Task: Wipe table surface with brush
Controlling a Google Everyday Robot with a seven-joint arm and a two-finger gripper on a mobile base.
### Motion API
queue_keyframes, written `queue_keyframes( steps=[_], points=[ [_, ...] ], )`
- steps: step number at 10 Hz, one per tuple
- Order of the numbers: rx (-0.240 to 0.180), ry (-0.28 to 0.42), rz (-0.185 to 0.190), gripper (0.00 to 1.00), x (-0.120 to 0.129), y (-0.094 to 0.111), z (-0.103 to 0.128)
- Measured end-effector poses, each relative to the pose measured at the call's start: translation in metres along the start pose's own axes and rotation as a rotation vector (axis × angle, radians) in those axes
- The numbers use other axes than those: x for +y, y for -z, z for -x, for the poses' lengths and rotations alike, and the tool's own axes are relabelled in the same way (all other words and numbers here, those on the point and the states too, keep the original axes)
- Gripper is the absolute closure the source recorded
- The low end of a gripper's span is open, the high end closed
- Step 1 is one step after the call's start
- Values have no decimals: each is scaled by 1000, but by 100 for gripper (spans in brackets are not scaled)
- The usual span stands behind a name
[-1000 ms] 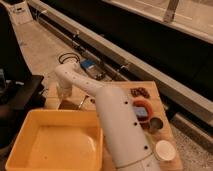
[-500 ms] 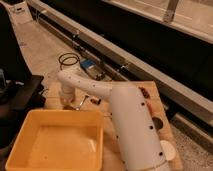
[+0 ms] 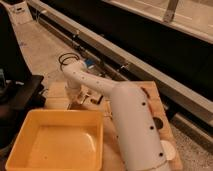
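The table surface (image 3: 159,102) is a light brown top of wooden planks, mostly covered by my arm and a tray. My white arm runs from the bottom right up and left across it. The gripper (image 3: 76,98) hangs down from the wrist at the table's far left part, just behind the tray's back rim and close to the wood. A small pale thing (image 3: 86,100) shows beside the gripper; I cannot tell whether it is the brush or whether it is held.
A big yellow plastic tray (image 3: 30,150) fills the table's near left. A dark bowl (image 3: 158,123) and a white round cup (image 3: 169,148) sit at the right edge. A black cable coil (image 3: 67,59) lies on the floor behind. Dark furniture (image 3: 20,95) stands left.
The arm's thick link has swung right, now hiding most of the things on the table's right side. The gripper has shifted slightly right along the tray's back rim.
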Motion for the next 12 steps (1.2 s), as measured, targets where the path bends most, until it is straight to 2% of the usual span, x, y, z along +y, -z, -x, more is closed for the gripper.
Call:
queue_keyframes(
  steps=[1,3,5,7,9,10,12],
  points=[
    [0,11,8,100,-4,-2,-9],
    [-6,45,4,100,-21,-10,-11],
    [-28,107,-18,100,-44,-19,1],
    [-49,162,-48,100,-55,-22,24],
    [-64,174,-49,100,-48,-21,43],
    [-70,152,-36,100,-37,-20,47],
    [-66,114,-16,100,-19,-17,44]
  ],
)
